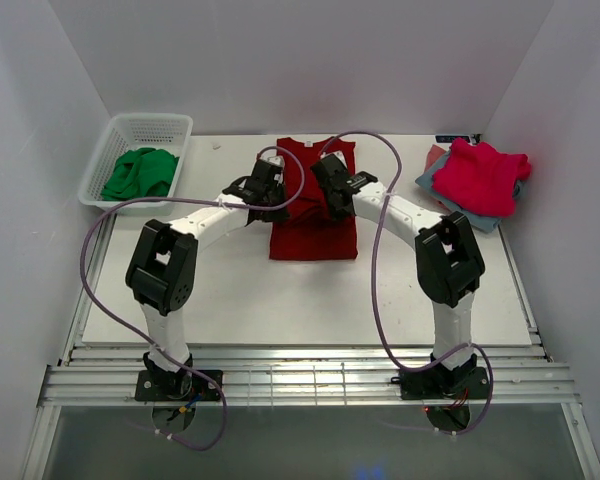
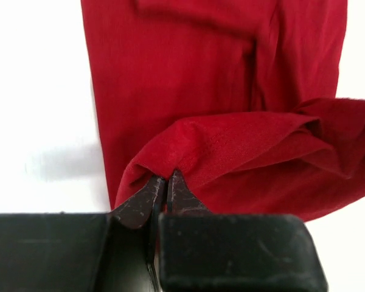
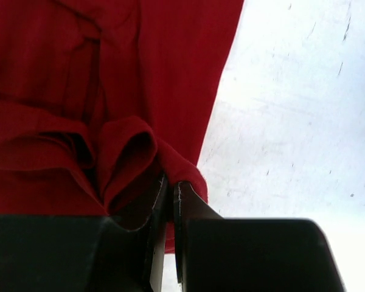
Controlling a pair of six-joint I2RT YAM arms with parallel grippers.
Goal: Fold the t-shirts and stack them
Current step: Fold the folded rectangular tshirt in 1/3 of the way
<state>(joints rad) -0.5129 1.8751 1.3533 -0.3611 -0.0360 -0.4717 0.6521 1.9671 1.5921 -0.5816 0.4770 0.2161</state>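
Left wrist, red t-shirt [image 2: 188, 91] between jaws

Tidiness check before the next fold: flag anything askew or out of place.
The pink-red shirt lies rumpled and skewed atop the grey-blue folded shirts at far right, sleeves sticking out, edges not lined up. Nothing else stands out.

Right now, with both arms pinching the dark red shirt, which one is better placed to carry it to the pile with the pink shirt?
Probably right: the right gripper pinches the dark red shirt on the side nearer the pile on the far right; the left gripper would have to reach across.
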